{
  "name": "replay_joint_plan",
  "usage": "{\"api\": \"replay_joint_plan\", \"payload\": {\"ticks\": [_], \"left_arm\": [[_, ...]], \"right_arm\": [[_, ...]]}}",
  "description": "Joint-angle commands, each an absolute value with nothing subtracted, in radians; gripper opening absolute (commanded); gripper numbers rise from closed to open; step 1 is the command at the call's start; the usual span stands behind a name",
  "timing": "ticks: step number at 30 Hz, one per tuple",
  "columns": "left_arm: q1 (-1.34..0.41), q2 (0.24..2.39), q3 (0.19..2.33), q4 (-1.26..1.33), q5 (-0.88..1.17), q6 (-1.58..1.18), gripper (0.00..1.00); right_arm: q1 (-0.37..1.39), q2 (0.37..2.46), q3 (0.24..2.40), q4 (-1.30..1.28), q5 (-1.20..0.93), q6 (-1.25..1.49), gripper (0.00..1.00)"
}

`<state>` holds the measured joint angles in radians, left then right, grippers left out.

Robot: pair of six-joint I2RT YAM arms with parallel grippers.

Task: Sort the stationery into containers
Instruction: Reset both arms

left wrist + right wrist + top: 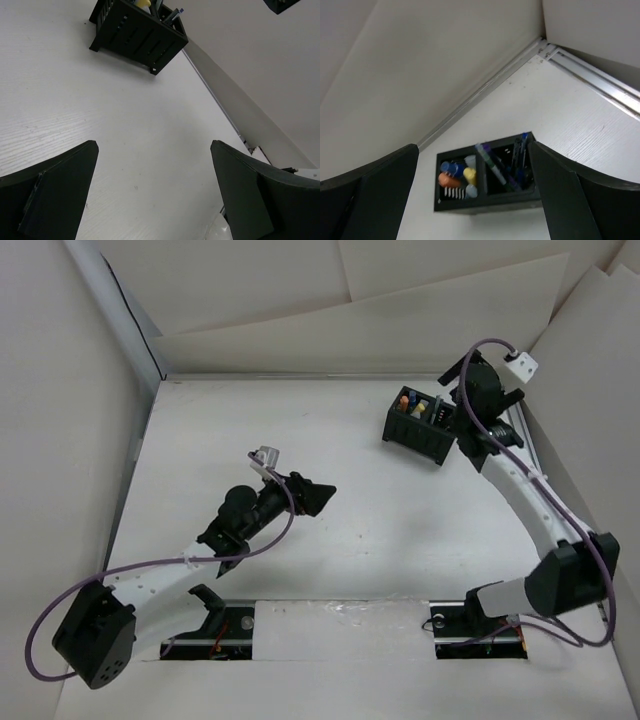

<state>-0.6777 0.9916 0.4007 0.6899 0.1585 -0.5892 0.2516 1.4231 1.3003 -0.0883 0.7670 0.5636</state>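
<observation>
A small black divided box (pixel 420 428) stands at the far right of the table. In the right wrist view the box (pixel 485 199) holds stubby highlighters, orange (pixel 448 180), pale yellow (pixel 469 174) and blue (pixel 451 167), in its left compartment, and slim pens (pixel 495 167) in its right one. My right gripper (pixel 472 192) hangs open and empty right above the box. My left gripper (pixel 155 192) is open and empty over bare table near the middle (pixel 318 495); the box (pixel 137 36) shows far ahead of it.
Pale walls stand at the back and both sides. An aluminium rail (pixel 590 75) runs along the back wall, close behind the box. The arm bases (pixel 240 625) sit at the near edge.
</observation>
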Motion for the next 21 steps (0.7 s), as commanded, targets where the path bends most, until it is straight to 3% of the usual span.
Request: {"api": "replay_joint_plan", "payload": {"ticks": [1, 4, 10, 21], "left_arm": [[-0.664, 0.925, 0.371, 0.764, 0.147, -0.606, 0.94], [-0.643, 0.875, 0.348, 0.773, 0.138, -0.635, 0.99], [-0.634, 0.802, 0.299, 0.775, 0.068, -0.687, 0.99], [-0.634, 0.824, 0.285, 0.799, 0.114, -0.657, 1.0]], "right_arm": [[0.319, 1.306, 1.234, -0.19, 0.735, 0.624, 1.0], [0.396, 1.177, 1.126, -0.252, 0.712, 0.692, 1.0], [0.544, 0.953, 0.919, -0.313, 0.626, 0.733, 1.0], [0.627, 0.818, 0.876, -0.532, 0.693, 0.845, 1.0]]}}
